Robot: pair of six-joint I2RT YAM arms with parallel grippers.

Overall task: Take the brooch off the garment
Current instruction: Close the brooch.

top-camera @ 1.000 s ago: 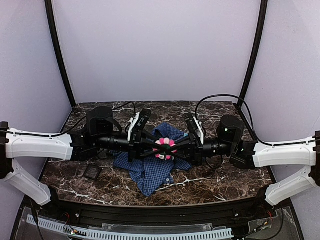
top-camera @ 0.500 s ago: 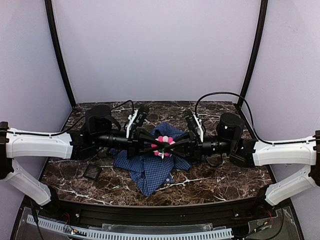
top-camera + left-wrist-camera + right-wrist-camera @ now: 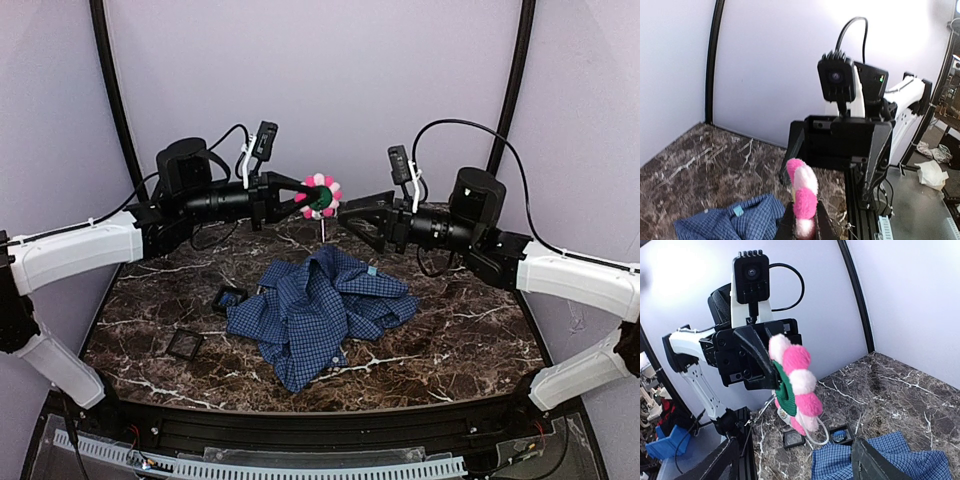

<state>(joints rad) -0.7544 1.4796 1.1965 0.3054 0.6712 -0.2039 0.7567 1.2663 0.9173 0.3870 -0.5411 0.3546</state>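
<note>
Since 1 s ago both arms are lifting up and away from the shirt (image 3: 310, 312). They were low over the cloth w/ the brooch (image 3: 320, 196) btwn them, and now the brooch is hanging in the air above the far middle of the table (image 3: 455, 345), well clear of the shirt.

The left gripper (image 3: 303, 197) is pinching the brooch, fingers closed on its green back, w/ the pink petals facing the top camera. The right gripper (image 3: 350, 211) is sitting just right of the brooch, not touching it as far as I can tell. The right wrist view is showing its fingers spread wide, holding nothing. A thin pale loop or pin is dangling under the flower; can't tell which.

The shirt is lying crumpled at the table's middle, w/ nothing linking it to the brooch. So the main job is looking done, i.e. brooch off the cloth. What's left is prob. putting it down somewhere, maybe in one of the two black trays (image 3: 186, 345) on the left side, but nothing here is showing where.
</note>
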